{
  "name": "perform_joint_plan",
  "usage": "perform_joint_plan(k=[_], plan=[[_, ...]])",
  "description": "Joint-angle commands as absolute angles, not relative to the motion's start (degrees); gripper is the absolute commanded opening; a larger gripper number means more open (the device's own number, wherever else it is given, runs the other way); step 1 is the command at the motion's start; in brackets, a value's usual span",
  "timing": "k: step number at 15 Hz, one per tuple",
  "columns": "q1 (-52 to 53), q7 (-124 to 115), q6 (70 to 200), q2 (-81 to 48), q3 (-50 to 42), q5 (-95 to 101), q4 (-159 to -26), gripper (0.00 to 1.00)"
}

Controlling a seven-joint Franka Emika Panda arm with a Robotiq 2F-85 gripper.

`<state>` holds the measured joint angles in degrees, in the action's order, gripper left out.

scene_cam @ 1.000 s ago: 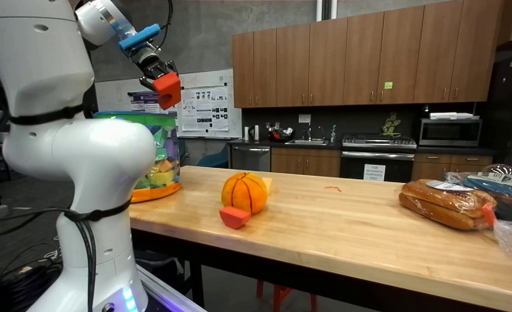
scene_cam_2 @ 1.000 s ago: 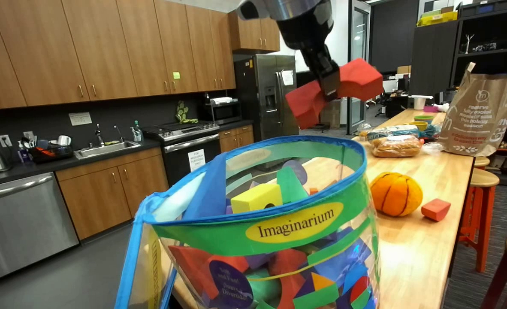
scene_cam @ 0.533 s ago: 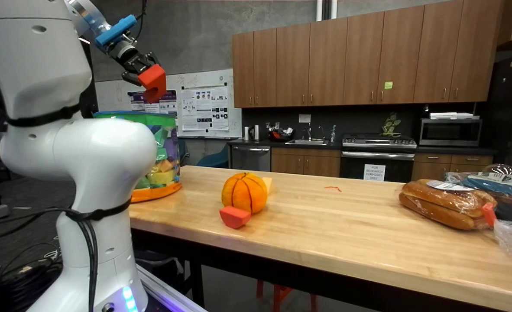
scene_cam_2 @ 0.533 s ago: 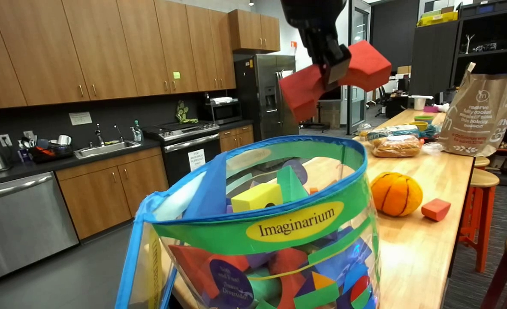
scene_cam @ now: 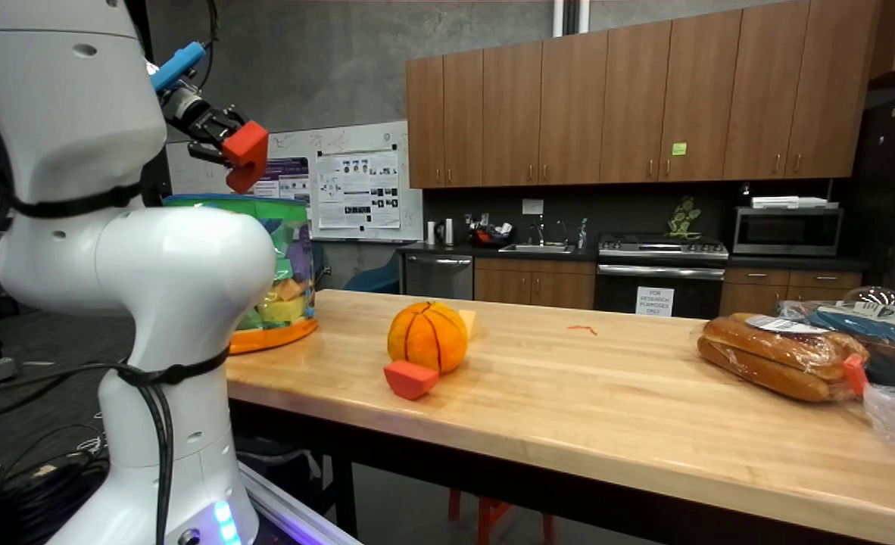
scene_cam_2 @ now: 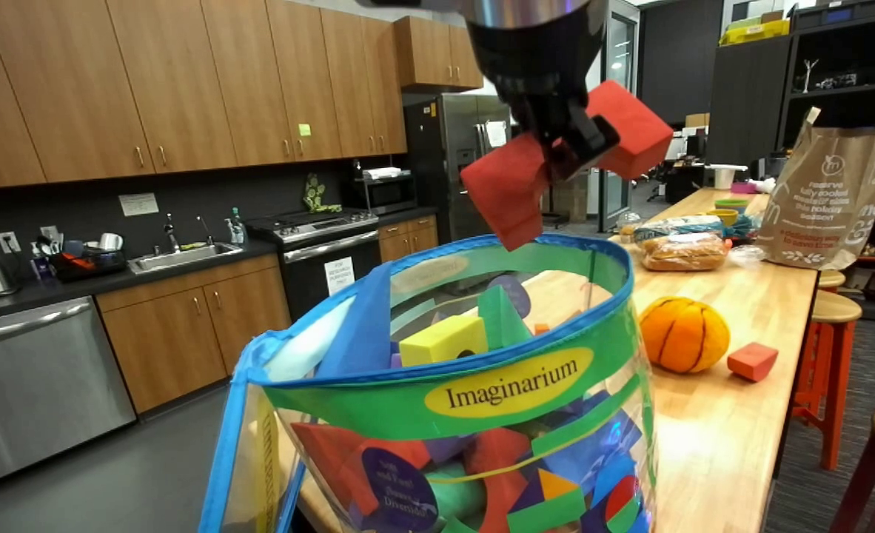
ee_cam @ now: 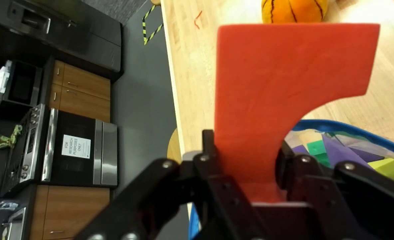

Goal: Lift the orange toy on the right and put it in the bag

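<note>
The orange toy (ee_cam: 267, 76), a red-orange block with a curved cut-out, is in the grip of my gripper (ee_cam: 247, 150). Its dark fingers press on both sides of the block's narrow part in the wrist view. In an exterior view the toy (scene_cam_2: 508, 185) hangs tilted over the bag, its lower tip overlapping the far blue rim in the picture. The bag (scene_cam_2: 334, 411) is clear plastic with a green band and an open top, filled with coloured blocks. Behind the arm, an exterior view shows the bag (scene_cam: 296, 212) below the toy (scene_cam: 247, 155).
A round orange pumpkin-like toy (scene_cam: 426, 337) and a small red block (scene_cam: 411, 380) sit on the wooden table (scene_cam: 569, 409). Wrapped bread (scene_cam: 781, 356) lies farther along it. A brown paper bag (scene_cam_2: 826, 192) stands near the table's far end.
My gripper has carried the toy back toward the robot's base, to above the bag. The toy stayed at about the same height and tilted more. The grip stays the same.
</note>
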<state>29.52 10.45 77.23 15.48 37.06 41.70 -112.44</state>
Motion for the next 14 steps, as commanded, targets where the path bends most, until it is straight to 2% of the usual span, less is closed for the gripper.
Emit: perform_joint_plan(k=[1,2,3,4,6,7,10,14], plan=[[30.41,11.92,76.91,14.35,38.62,44.45,-113.41,0.16],[30.25,11.88,76.79,14.13,38.93,44.90,-113.52,0.16],[30.13,11.41,76.75,13.92,39.40,45.69,-113.81,0.66],[30.06,11.41,76.88,14.21,39.55,46.42,-114.09,0.67],[29.99,10.61,77.02,13.86,39.44,45.53,-113.81,0.77],[29.99,10.57,77.02,13.83,39.45,45.66,-113.85,0.58],[29.98,10.55,77.02,13.70,39.45,45.66,-113.85,0.77],[29.98,10.55,77.02,13.67,39.45,45.66,-113.85,0.78]])
